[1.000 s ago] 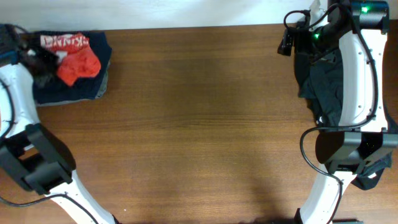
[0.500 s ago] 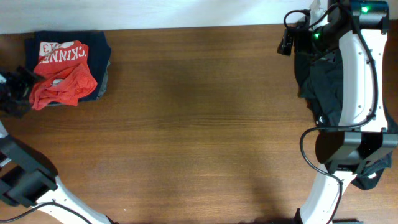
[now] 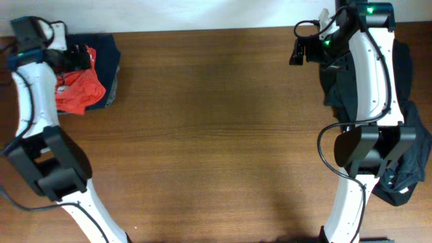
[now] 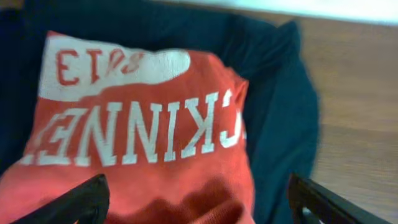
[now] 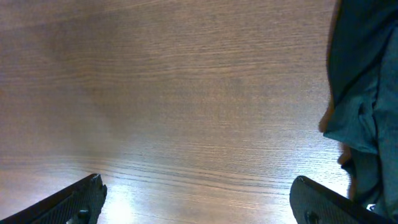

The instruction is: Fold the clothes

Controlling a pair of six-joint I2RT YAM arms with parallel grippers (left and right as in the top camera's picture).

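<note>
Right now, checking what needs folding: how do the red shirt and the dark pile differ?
The red shirt is bright with white lettering; the dark pile is plain. The red shirt lies on a folded navy garment at left; the dark pile sprawls crumpled at right. Both sit on the table.

A brown wooden table (image 3: 216, 135) meets a white wall (image 3: 202, 12).

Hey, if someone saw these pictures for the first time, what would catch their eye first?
The bright red garment with white lettering stands out most, lying on a dark navy garment at the far left corner of the table. Next comes the dark heap of clothes along the right edge, partly under the right arm. Between them stretches the brown wooden table.
</note>
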